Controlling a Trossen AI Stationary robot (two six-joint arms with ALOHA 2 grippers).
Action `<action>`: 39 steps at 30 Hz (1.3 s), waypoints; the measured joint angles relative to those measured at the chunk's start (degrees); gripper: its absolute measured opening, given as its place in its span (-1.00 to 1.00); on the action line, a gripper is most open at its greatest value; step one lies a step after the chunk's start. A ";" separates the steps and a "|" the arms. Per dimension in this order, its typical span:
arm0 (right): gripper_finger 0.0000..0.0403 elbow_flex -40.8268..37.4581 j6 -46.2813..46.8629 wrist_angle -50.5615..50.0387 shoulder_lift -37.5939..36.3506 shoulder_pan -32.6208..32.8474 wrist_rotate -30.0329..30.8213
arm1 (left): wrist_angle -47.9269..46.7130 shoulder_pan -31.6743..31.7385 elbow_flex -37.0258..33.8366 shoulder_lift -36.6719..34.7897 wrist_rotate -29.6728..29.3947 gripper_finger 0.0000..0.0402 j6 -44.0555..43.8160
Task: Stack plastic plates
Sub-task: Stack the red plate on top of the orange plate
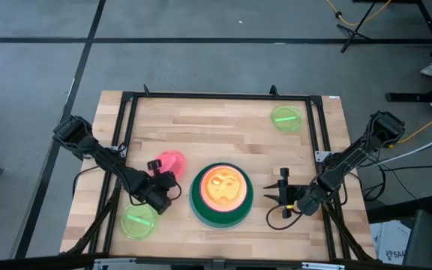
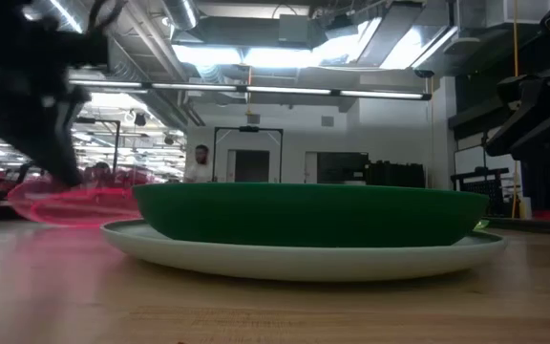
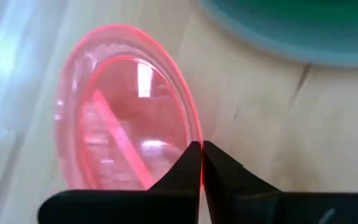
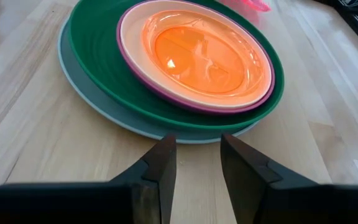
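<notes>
**Pink-red plate gripped at its rim beside the stack**

The pink-red plate [image 1: 172, 160] is pinched at its edge by the left claw [image 1: 158, 177], left of centre in the high view. A stack is seen at lower centre: light blue plate [image 4: 92, 102], dark green plate [image 4: 98, 50], magenta, peach [image 4: 135, 31] and orange plate [image 1: 223, 185]. The right claw [image 1: 285, 192] is held narrowly apart, empty, right of the stack. Lime green plates lie on the tabletop [image 1: 223, 127] at upper right [image 1: 286, 118] and lower left [image 1: 138, 222].

Left tool [image 1: 158, 182] pinching pink-red plate [image 1: 172, 160], with the plate stack [image 1: 221, 196] just beside it as obstacle; bare bench [image 1: 223, 135] beyond, open to passage.
</notes>
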 joint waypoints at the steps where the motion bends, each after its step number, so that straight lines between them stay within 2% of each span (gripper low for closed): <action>1: -0.43 0.00 0.02 0.00 -0.01 0.00 0.00 | 0.10 0.00 0.99 0.00 -0.54 -0.99 0.95; 9: -0.43 0.00 0.02 -0.02 -0.02 0.00 -0.02 | 4.07 0.27 6.29 0.00 -2.44 -0.99 9.50; 17: -0.43 0.00 0.02 -0.02 -0.02 0.00 -0.03 | 12.33 0.54 7.63 0.00 -3.20 -0.98 17.38; 39: -0.43 0.00 0.02 -0.02 -0.02 -0.02 -0.04 | 29.93 0.85 7.65 -0.02 -3.30 -0.98 25.84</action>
